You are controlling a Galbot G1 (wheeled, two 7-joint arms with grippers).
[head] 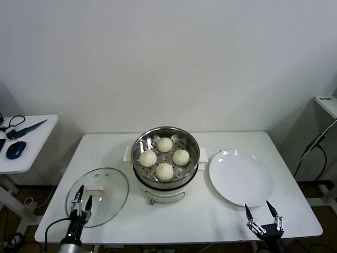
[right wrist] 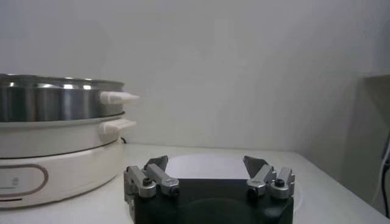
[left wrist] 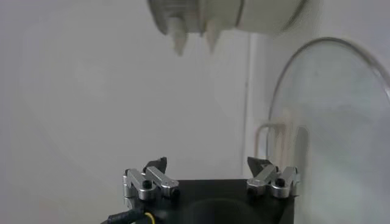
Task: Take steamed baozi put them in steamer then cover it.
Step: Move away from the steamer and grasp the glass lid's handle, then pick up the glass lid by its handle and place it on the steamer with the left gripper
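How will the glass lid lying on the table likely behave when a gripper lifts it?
The cover looks like rigid glass, so probably fragile if dropped. Its smooth dome seems slippery; the flat white handle is likely the safest hold. Lying flat, it shouldn't roll.

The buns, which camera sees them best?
The head view: all four baozi sit in plain sight inside the steamer. The right wrist view shows only the steamer's outside wall; the left wrist view shows no buns.

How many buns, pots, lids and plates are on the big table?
Small round cream-white dough buns, in the steamer: 4
Shiny steel steamer basket on white pot base: 1
Round clear glass lid: 1
Flat round white plate: 1
Total: 7
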